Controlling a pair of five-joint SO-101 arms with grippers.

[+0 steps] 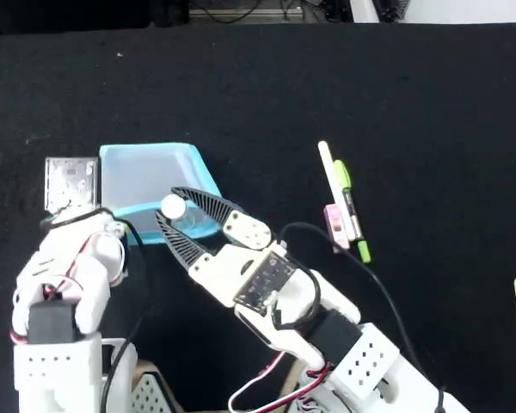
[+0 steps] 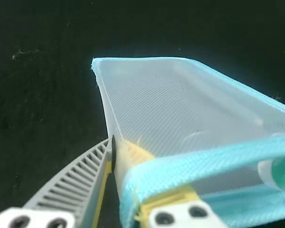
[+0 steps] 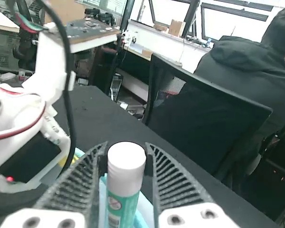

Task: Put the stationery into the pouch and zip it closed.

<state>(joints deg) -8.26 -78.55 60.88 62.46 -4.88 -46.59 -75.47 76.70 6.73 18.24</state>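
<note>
Surface: I'm working over a table covered in black cloth.
Glue stick: the glue stick, white-capped with a teal body, sits left of centre in the high view. I see it squarely between the right pincer's two ribbed fingers, cap towards their tips, over the pouch's near rim.
Right gripper: the right gripper is clenched on the glue stick, one finger on each side.
Pouch: the pale blue mesh pouch lies at left centre, mouth open.
Left gripper: the left gripper pinches the pouch at its rim corner.
Other stationery: a white pen, a green marker and a small pink piece lie together right of centre, well apart from both pincers.
</note>
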